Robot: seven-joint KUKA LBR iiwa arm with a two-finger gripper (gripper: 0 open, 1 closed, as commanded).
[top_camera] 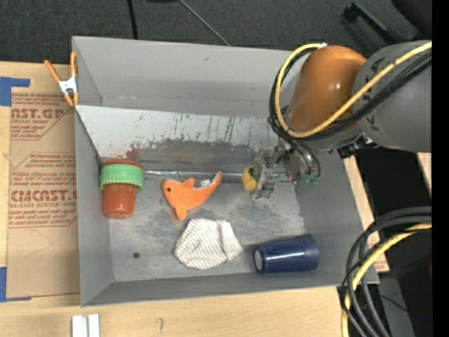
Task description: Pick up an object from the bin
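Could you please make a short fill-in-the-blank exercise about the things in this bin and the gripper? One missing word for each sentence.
1. The orange jar at the left of the bin has a ____ lid.
2. The dark blue cup does not stand upright; it lies on its ____.
3. The small thing just beside the gripper is ____ in colour.

Missing words: green; side; yellow.

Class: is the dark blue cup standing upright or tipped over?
Tipped over: the dark blue cup lies on its side, round end facing left.
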